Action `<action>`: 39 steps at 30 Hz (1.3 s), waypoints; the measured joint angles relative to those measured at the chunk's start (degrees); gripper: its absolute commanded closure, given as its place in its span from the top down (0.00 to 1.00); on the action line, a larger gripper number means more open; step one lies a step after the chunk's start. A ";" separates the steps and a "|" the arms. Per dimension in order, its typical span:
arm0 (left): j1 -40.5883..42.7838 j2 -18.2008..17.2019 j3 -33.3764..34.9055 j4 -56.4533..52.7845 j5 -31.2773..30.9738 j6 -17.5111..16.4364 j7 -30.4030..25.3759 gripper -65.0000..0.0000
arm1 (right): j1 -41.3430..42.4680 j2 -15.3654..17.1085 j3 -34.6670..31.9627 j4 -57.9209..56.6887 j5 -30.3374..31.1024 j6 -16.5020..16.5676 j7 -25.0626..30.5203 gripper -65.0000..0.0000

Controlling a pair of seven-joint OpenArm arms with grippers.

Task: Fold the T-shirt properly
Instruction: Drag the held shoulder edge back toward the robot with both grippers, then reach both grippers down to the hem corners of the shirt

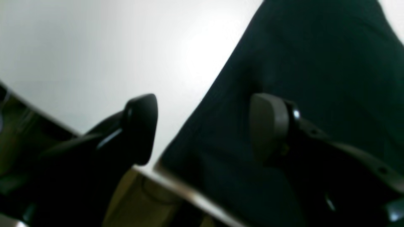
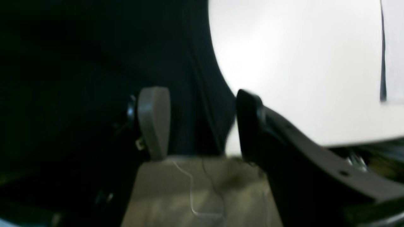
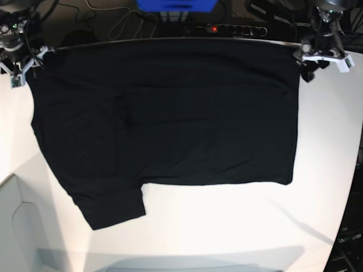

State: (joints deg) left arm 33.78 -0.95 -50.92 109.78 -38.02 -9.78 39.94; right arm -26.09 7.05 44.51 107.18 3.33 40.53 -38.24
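- The right gripper (image 3: 20, 62) is hanging at the far left corner of the white table (image 3: 227, 226), jaws spread wide, gripping nothing.
- The black T-shirt (image 3: 170, 113) is lying flat across the table, one sleeve pointing toward the near left.
- A blue box (image 3: 174, 5) and a power strip (image 3: 232, 28) are sitting behind the far edge.
- The left gripper (image 3: 309, 67) is hovering at the shirt's far right corner, jaws apart, empty.
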 measured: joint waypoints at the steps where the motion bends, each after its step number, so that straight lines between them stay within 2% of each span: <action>1: -1.42 -0.13 -0.55 0.17 0.04 0.20 -0.33 0.67 | 1.38 -0.20 0.00 -0.02 -0.33 0.02 -0.11 0.52; 7: -13.31 -0.87 -0.42 -0.26 2.49 0.39 -0.39 0.67 | 14.05 0.13 -2.67 -3.04 -1.01 -0.26 -0.28 0.53; 10: -20.83 -0.76 2.73 -2.21 9.51 0.61 0.09 0.67 | 23.26 1.77 -8.04 -9.33 -2.54 -0.33 0.22 0.53; 12: -26.60 -0.81 5.77 -5.11 14.67 0.37 -0.20 0.67 | 30.38 3.08 -11.45 -16.46 -6.71 -0.52 0.09 0.53; 15: -34.27 -0.76 9.70 -12.35 22.12 -0.07 -0.70 0.67 | 39.93 3.19 -13.60 -27.74 -11.93 -0.52 0.22 0.53; 18: -40.96 -1.01 12.50 -21.68 28.24 -0.61 -0.90 0.67 | 49.24 3.28 -13.66 -39.69 -16.70 -0.57 3.63 0.53; 21: -46.88 -3.50 15.21 -31.63 31.15 -0.24 -1.05 0.67 | 55.25 4.42 -13.68 -49.92 -19.89 -0.72 10.97 0.53; 22: -49.16 -4.33 15.74 -34.99 30.80 0.00 -2.43 0.67 | 56.83 5.01 -13.70 -53.40 -20.28 -1.25 12.98 0.53; 26: -55.23 -7.65 19.93 -48.04 30.88 0.28 -11.17 0.67 | 59.52 8.02 -13.97 -66.82 -20.41 -9.01 23.19 0.53; 29: -57.24 -9.31 23.34 -56.74 31.12 0.48 -15.26 0.67 | 60.65 10.82 -13.94 -75.73 -20.61 -12.02 29.14 0.53; 33: -60.13 -10.51 25.83 -66.90 31.08 0.46 -21.55 0.67 | 61.18 11.87 -13.94 -81.50 -20.33 -12.66 34.32 0.53; 39: -63.19 -11.74 25.90 -75.06 30.95 0.48 -27.76 0.67 | 61.26 10.54 -13.94 -81.57 -20.28 -12.79 35.12 0.53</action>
State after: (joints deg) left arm -29.41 -12.69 -25.02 34.72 -7.07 -9.30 12.19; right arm 35.18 17.58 30.57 25.61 -16.95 27.75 -3.11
